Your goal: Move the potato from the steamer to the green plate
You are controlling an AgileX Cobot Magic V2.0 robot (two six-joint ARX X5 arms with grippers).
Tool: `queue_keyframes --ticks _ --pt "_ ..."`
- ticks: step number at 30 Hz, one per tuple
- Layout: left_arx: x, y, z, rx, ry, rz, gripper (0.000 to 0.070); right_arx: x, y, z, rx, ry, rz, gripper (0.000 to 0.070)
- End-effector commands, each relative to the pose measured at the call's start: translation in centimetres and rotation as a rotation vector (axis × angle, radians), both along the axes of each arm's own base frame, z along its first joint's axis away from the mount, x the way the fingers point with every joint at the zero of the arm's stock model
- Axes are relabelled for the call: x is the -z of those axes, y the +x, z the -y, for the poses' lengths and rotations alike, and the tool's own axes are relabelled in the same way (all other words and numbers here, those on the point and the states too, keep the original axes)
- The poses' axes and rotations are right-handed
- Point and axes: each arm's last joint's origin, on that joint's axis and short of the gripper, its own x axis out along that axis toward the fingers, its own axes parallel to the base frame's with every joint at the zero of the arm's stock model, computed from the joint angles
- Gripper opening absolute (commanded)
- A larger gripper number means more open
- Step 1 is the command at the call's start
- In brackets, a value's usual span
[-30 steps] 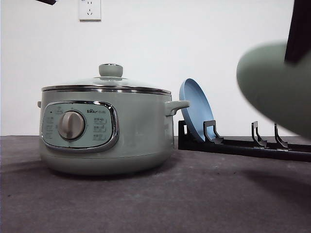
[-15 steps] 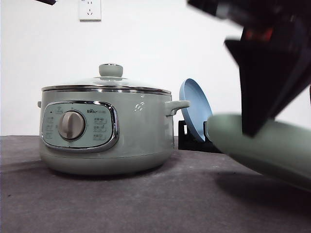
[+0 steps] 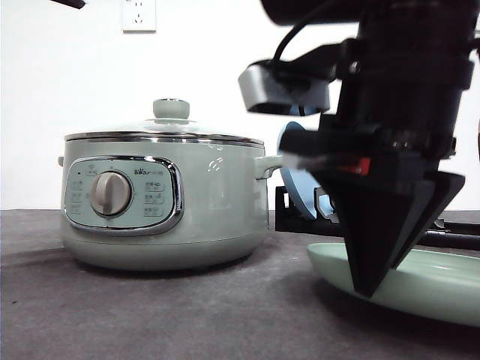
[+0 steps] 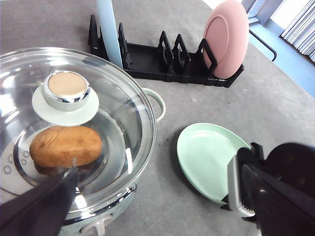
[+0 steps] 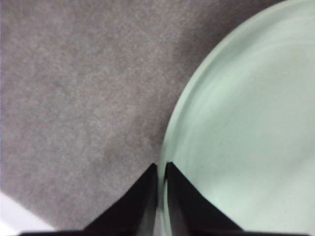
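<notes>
The right hand (image 3: 367,289) points straight down, its fingers pinching the near rim of the green plate (image 4: 209,157), which is held tilted, its gripped side raised off the grey tabletop (image 3: 150,315). In the right wrist view the two fingertips (image 5: 147,184) nearly meet across that rim. The left hand (image 4: 44,206) hangs above the steamer (image 3: 161,206); whether it is spread or pressed together cannot be told. The plate sits beside the steamer, near its side handle. The potato (image 4: 65,146) lies inside the steamer, under the glass lid (image 4: 113,118). Behind the steamer stands a black rack (image 4: 162,61) holding a blue plate (image 3: 296,176) and a pink plate (image 4: 226,37).
</notes>
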Motion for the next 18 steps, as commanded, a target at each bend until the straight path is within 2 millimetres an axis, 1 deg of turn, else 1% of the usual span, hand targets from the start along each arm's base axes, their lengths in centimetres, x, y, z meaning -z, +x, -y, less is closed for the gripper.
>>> queue_keyframes --ticks 1,4,6,8,11,12,13,15,18 --pt "-0.7 -0.1 0.1 0.015 -0.004 0.032 0.07 0.5 -0.1 -0.8 -0.014 -0.002 -0.013 0.0006" --pt "-0.7 -0.1 0.1 0.015 -0.003 0.031 0.07 0.9 -0.1 -1.0 -0.016 -0.015 -0.022 0.0011" --pt "-0.7 -0.1 0.1 0.015 -0.003 0.03 0.07 0.9 -0.2 -1.1 -0.017 -0.011 -0.02 0.005" --pt "-0.7 -0.1 0.1 0.015 -0.002 0.028 0.07 0.9 -0.2 -1.2 -0.017 -0.004 -0.016 0.0191" --pt "-0.7 -0.1 0.1 0.015 -0.002 0.027 0.07 0.7 -0.2 -1.1 -0.013 0.006 -0.011 0.0432" --pt "-0.7 -0.1 0.1 0.015 -0.002 0.026 0.07 0.6 -0.1 -1.1 -0.011 0.011 -0.009 0.0497" --pt "-0.7 -0.1 0.1 0.015 -0.001 0.026 0.07 0.4 -0.1 -1.0 -0.01 0.016 -0.007 0.0547" --pt "-0.7 -0.1 0.1 0.015 -0.001 0.025 0.07 -0.3 -0.2 -0.8 -0.006 0.037 0.002 0.0621" --pt "-0.7 -0.1 0.1 0.014 -0.001 0.023 0.07 -1.9 -0.6 -0.5 -0.016 0.098 0.008 0.0636"
